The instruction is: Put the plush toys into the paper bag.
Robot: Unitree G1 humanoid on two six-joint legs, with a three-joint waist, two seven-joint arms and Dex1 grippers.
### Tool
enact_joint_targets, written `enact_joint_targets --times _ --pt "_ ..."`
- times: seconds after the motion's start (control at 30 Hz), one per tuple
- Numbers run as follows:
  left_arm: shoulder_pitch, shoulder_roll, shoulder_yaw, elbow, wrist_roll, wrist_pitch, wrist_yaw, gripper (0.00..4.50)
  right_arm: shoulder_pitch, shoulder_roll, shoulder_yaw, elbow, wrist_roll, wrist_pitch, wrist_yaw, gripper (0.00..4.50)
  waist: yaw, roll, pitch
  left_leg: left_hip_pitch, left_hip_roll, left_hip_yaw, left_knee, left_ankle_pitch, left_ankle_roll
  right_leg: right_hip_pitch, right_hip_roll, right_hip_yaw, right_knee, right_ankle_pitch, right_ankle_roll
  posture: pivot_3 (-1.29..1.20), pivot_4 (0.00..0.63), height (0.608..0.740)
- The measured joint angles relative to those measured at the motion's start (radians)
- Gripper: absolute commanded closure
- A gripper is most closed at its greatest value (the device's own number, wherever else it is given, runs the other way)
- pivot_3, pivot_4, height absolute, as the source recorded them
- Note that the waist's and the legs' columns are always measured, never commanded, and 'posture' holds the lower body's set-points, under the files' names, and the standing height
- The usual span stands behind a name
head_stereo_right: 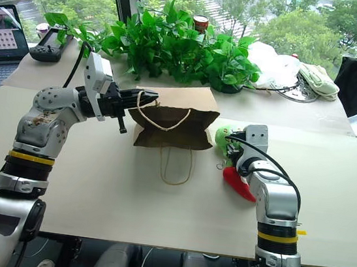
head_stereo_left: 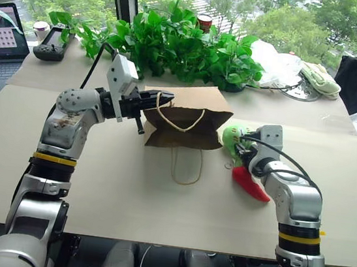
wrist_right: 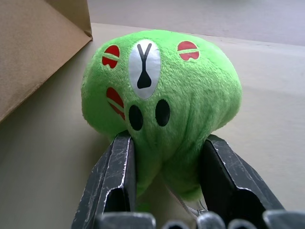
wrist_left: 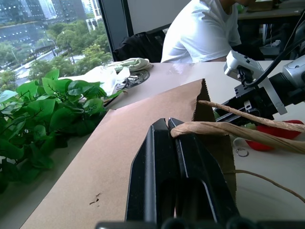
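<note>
Right gripper, nearest the lens, is pinching the green plush toy low on its body, both fingers pressing into the fabric. The red plush toy is lying on the table just beside that wrist. Left gripper, fingers fully together, is holding up one twine handle of the paper bag. Advice: confirm a firm squeeze before lifting, since the soft body may slip; the bag mouth is wide open.
</note>
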Motion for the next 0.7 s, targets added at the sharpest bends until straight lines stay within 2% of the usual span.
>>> enact_joint_targets --times 0.13,0.33,0.47,0.7 --pt "0.000 0.000 0.000 0.000 0.001 0.000 0.000 4.50 0.000 0.000 0.000 0.000 0.000 -0.006 0.003 4.47 0.000 0.000 0.000 0.000 0.000 0.000 0.000 0.000 0.000 0.000 0.000 0.000 0.000 0.000 0.000 0.00 0.150 0.740" --pt "-0.001 0.000 0.000 0.002 0.006 0.000 -0.001 4.50 0.000 -0.006 -0.006 -0.022 0.001 -0.008 -0.002 4.47 0.001 0.000 0.000 0.000 0.000 0.000 0.000 0.000 0.000 0.000 0.000 0.000 0.000 0.000 0.000 0.00 0.150 0.740" --pt "-0.001 -0.001 -0.001 0.004 0.007 0.000 -0.002 4.50 0.002 -0.071 -0.045 -0.153 0.012 -0.004 0.020 4.47 0.002 0.001 0.001 -0.001 0.000 0.000 0.000 0.000 0.000 0.000 0.000 0.000 0.000 0.000 0.000 0.00 0.150 0.740" --pt "-0.002 -0.010 -0.002 0.006 0.006 0.002 -0.004 4.50 -0.005 -0.162 -0.202 -0.402 0.179 0.208 0.108 4.47 0.004 0.001 0.001 0.000 0.000 0.000 0.000 0.000 0.000 0.000 0.000 0.000 -0.001 0.000 0.000 0.00 0.150 0.740"
